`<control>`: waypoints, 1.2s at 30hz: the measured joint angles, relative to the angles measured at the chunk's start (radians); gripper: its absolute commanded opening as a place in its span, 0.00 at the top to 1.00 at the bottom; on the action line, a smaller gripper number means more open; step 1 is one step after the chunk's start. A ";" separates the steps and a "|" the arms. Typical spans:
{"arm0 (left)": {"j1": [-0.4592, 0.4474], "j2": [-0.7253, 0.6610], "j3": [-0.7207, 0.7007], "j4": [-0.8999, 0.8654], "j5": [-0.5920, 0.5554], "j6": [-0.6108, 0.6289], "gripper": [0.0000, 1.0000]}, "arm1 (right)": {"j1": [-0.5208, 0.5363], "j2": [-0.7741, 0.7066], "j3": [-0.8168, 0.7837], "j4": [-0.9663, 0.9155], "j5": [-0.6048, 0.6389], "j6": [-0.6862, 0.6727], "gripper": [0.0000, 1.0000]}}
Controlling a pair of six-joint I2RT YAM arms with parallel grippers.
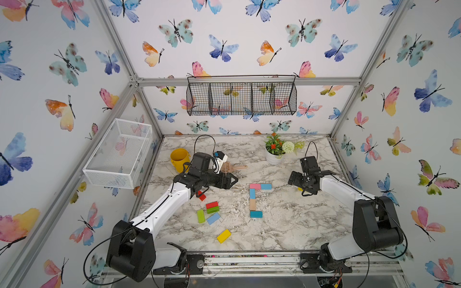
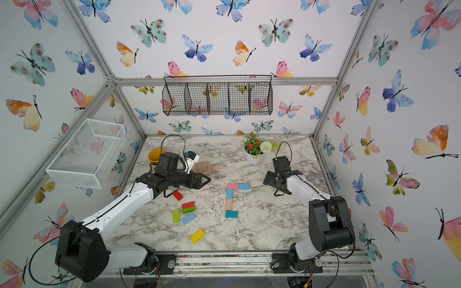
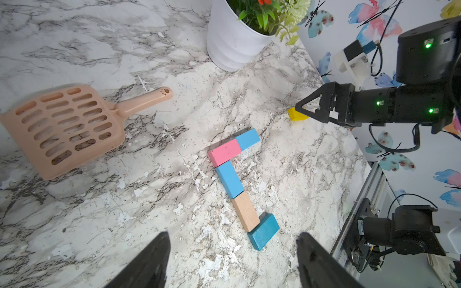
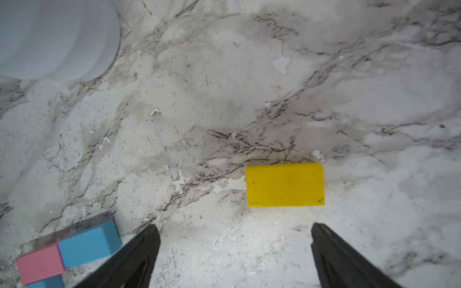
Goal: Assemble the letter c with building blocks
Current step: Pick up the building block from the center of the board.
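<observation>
In both top views the letter lies half built in the middle of the table [image 1: 287, 224]. A pink block [image 1: 255, 186] and a blue block [image 1: 266, 186] make the top bar. A light blue block [image 1: 252, 193] and a tan block [image 1: 252, 204] make the spine, and a teal block [image 1: 256, 214] starts the bottom bar. Spare blocks [image 1: 212, 210] lie loose off to the letter's side. The left arm [image 1: 174, 197] stretches out low and level, with the left gripper [image 1: 230, 180] stopping short of the letter. The right arm [image 1: 344, 189] bends steeply down past the top bar and hides most of a yellow block [image 1: 300, 189].

From the left wrist, the left gripper [image 3: 232, 245] stands spread and empty above the table, looking down on the letter. The right gripper [image 3: 299, 109] hangs just over the yellow block.

From the right wrist, the right gripper [image 4: 234, 232] has its jaws wide apart with nothing between them. The yellow block [image 4: 284, 185] lies flat just ahead of the fingertips, untouched.

It looks like painted wood, so I'd judge it stiff, light and hardy. The smooth paint may slip, though, and a nudge could send it skating across the table. I'd pinch it squarely on two opposite sides at mid-length so it cannot pivot.
</observation>
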 measured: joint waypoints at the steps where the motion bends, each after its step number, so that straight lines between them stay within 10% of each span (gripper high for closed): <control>1: 0.000 0.000 0.000 0.000 0.000 0.000 0.19 | -0.008 0.000 0.000 -0.001 0.001 -0.004 0.07; 36: 0.000 0.000 -0.004 -0.001 -0.001 0.003 0.19 | -0.092 0.138 0.026 -0.006 -0.010 -0.179 0.27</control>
